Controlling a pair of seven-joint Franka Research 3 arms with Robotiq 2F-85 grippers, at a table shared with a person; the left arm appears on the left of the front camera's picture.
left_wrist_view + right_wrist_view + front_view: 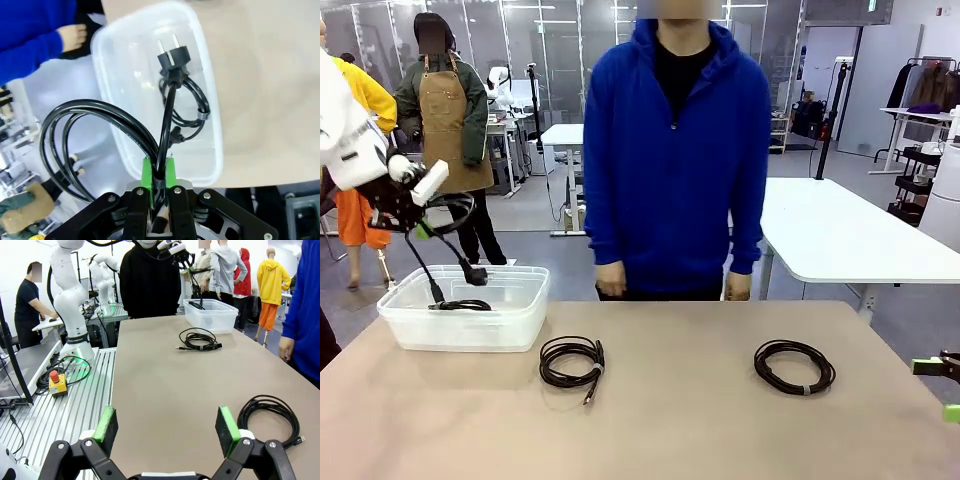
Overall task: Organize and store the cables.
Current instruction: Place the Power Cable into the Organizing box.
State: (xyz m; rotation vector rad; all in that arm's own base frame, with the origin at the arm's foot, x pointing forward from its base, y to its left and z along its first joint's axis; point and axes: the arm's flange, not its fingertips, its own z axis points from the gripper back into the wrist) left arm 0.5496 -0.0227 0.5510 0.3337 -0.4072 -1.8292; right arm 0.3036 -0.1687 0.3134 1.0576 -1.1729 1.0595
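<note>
I am facing across my broad beige desk (700, 400) into a workshop hall. A smooth grey floor (520, 215) is stretching back to glass partition walls (570, 40), and long ceiling light strips (530, 8) are shining above. A white rectangular table (840, 235) is standing behind on the right, a rack of dark garments (925, 85) beyond it.
</note>
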